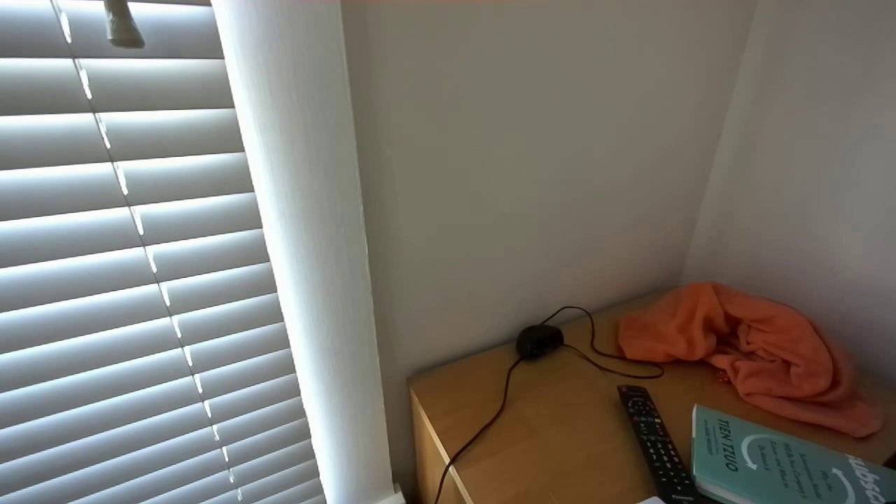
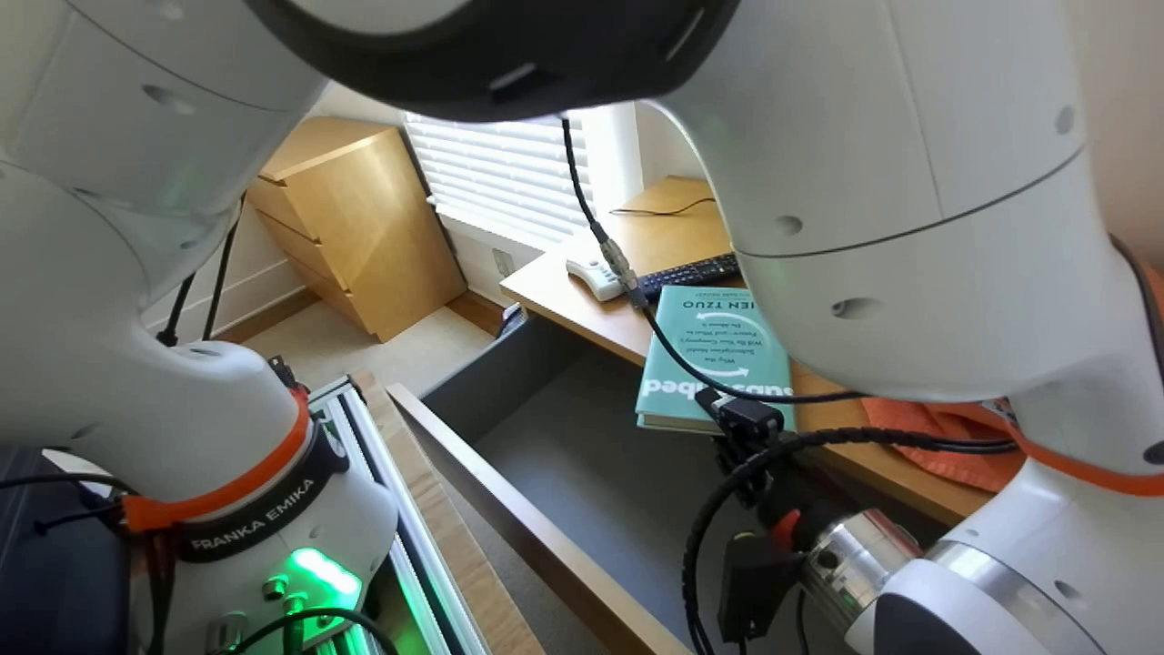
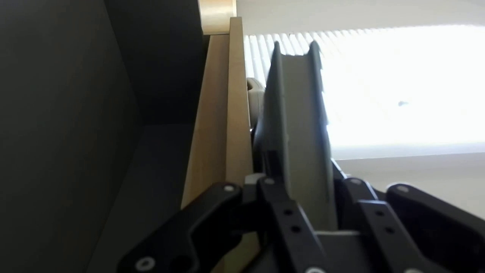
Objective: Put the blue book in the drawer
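Note:
The blue book (image 1: 791,455) lies face up on the wooden dresser top. In an exterior view the book (image 2: 714,355) overhangs the dresser's front edge above the drawer. The drawer (image 2: 536,532) is pulled open, its grey inside showing. My gripper (image 2: 741,426) is at the book's overhanging edge, one finger over the cover. In the wrist view the gripper (image 3: 305,168) has its fingers close against both covers of the book (image 3: 303,110), seen edge-on, and appears shut on it. The fingertips are partly dark and blurred there.
A black remote (image 1: 654,441) lies beside the book, its end near or under it. A white device (image 2: 596,276) sits near the dresser edge. An orange cloth (image 1: 742,343) and a black adapter with a cord (image 1: 539,341) are further back. The robot base stands near the drawer front.

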`<state>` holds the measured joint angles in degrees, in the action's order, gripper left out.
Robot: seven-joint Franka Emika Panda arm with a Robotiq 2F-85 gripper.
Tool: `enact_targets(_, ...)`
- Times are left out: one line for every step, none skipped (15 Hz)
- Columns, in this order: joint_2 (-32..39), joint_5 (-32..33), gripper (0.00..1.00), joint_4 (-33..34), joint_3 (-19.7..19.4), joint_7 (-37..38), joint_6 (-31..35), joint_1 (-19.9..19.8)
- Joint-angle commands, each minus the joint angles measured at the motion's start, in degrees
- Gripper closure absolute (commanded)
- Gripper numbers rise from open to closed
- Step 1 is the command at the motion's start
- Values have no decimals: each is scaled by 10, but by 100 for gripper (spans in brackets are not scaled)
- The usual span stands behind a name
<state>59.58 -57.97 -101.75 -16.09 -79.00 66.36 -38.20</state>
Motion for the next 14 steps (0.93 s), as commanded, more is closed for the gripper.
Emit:
enact_targets(26,8,95,28,6,14,-28,-19)
enact_targets(30,10,93,34,8,10,-36,-22)
enact_targets(34,17,93,40,10,2,-47,-26)
enact_targets(36,24,93,45,10,-6,-52,-26)
enact_targets(36,35,93,50,11,-14,-58,-28)
enact_targets(35,47,93,53,11,-24,-64,-28)
enact_targets(31,63,93,55,12,-37,-68,-26)
enact_targets(26,78,93,54,11,-47,-70,-25)
enact_targets(21,94,93,55,12,-57,-74,-24)
enact_targets(12,108,93,50,12,-62,-73,-21)
enact_targets(3,121,93,45,11,-66,-74,-18)
enact_targets(-7,133,93,38,9,-65,-70,-13)
enact_targets(-19,145,93,31,8,-65,-65,-8)
enact_targets(-31,155,93,22,6,-58,-60,-3)
